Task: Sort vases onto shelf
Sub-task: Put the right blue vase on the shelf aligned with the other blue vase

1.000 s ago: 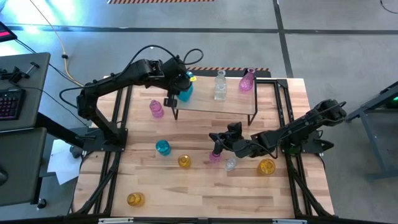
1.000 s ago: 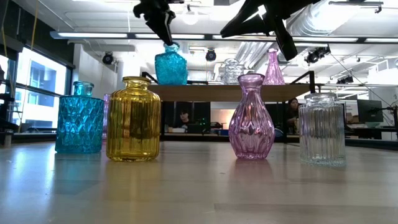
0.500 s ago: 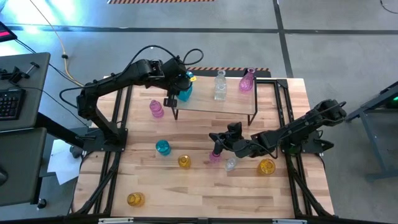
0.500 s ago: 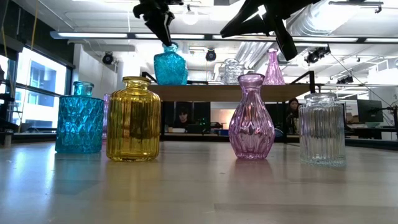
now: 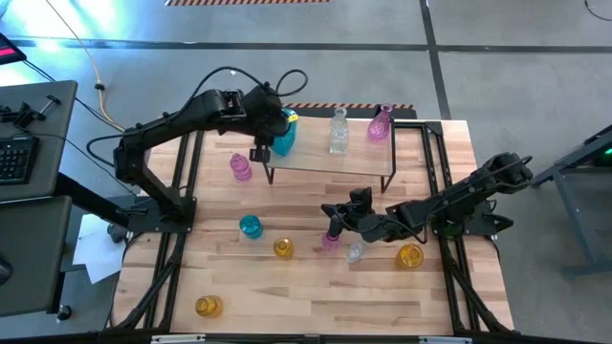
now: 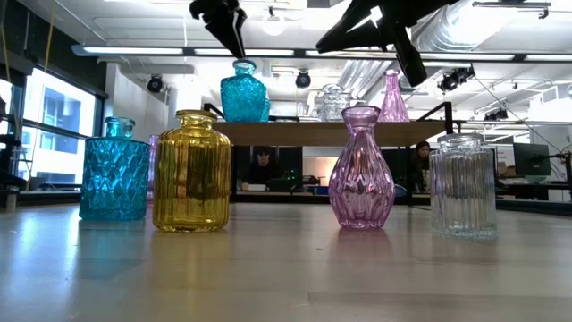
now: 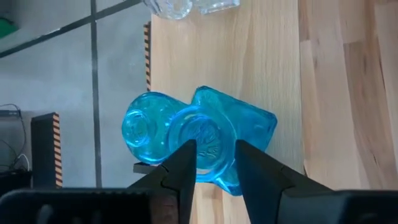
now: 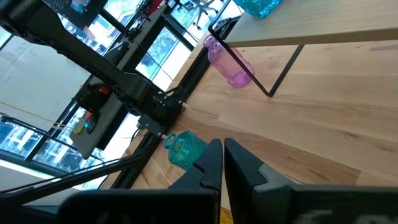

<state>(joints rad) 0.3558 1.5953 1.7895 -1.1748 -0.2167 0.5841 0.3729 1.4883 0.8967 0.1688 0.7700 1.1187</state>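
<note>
Left gripper point(image 6: 234, 43) hangs just above the teal-blue faceted glass vase point(image 5: 284, 141), fingers spread and off its neck; the vase stands upright at the raised wooden shelf's point(image 5: 330, 162) nine o'clock end. Right gripper point(image 5: 332, 212) sits fingers closed over the pink-purple glass vase point(image 6: 361, 169), at the shelf's six o'clock. No writing is legible.

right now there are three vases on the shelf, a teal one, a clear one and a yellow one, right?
Not quite: there are four vases, and one is pink, not yellow. The views show the shelf carrying two teal vases, the clear vase and the pink one. The yellow vases are down on the table.
</note>
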